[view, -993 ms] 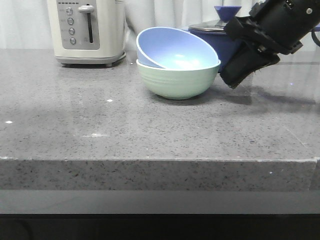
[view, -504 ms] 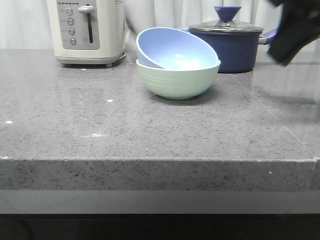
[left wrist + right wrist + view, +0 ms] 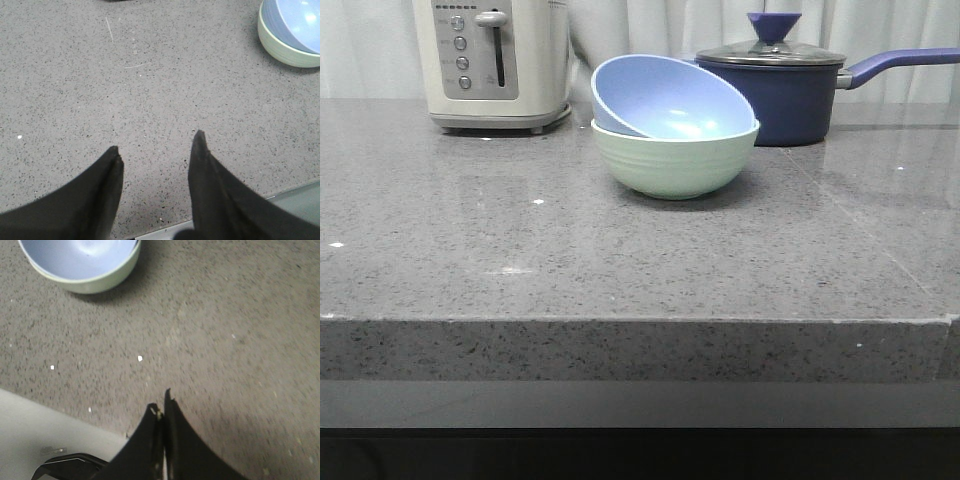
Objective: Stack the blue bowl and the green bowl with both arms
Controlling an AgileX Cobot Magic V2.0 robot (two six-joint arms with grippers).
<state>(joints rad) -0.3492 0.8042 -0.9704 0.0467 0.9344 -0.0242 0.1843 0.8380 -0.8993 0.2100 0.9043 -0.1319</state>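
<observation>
Blue bowl (image 3: 665, 98) sits tilted inside green bowl (image 3: 675, 160), its base hidden.

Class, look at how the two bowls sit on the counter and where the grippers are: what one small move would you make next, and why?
Probably nudge the blue bowl level. It sits inside the green bowl but tilted, its rim raised at the back left, so the stack looks only half settled. The left gripper, open over bare counter, seems better placed to do it than the right gripper, which is shut.
</observation>
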